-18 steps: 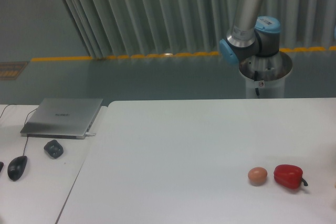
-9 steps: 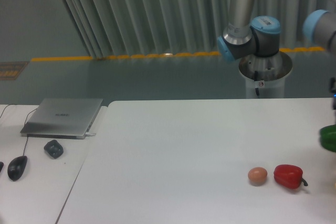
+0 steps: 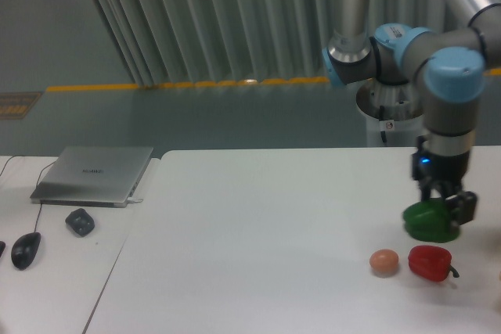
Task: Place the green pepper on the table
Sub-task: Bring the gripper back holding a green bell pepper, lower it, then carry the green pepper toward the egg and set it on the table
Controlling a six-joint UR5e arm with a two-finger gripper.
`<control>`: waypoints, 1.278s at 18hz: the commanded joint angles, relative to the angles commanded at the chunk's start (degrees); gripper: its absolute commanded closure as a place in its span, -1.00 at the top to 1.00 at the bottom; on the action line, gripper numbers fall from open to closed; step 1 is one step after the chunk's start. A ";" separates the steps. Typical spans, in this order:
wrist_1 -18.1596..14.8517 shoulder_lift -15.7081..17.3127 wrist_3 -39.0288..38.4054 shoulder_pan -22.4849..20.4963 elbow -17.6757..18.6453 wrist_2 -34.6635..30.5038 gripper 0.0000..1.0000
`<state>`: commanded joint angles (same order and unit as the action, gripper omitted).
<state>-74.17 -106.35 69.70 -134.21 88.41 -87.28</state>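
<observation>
So the gripper (image 3: 443, 207) is over the right side of the table (image 3: 258, 232), fingers clamped around the top of the green pepper (image 3: 429, 222). The pepper's not touching the surface. Just below the gripper sits a red pepper (image 3: 430, 263), with a tan ball (image 3: 383, 262) beside it, down and to the left in the picture. Way off to the left there's a laptop (image 3: 94, 174), a mouse (image 3: 25, 249) and a small grey thing (image 3: 80, 221).

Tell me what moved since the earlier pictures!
The arm swung in from the right, carrying the green pepper in its tool. The pepper was out of view, then peeked in at the right edge, and now hangs just above the red pepper. The egg, red pepper, laptop and mouse stayed put.
</observation>
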 joint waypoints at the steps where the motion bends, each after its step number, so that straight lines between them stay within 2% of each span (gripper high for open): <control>1: -2.10 0.09 -0.18 0.96 0.09 0.09 0.52; 6: -6.25 -0.26 -0.09 4.13 0.27 -0.26 0.52; 11: -5.90 -1.84 -0.44 8.88 0.79 -6.31 0.53; 16: -5.11 -2.28 -2.02 9.49 3.16 -7.29 0.54; 19: -4.94 -2.55 -1.94 9.58 2.99 -7.29 0.57; 23: -2.39 -3.34 -1.94 9.58 3.08 -9.13 0.63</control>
<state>-76.56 -109.69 67.76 -124.63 91.49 -96.41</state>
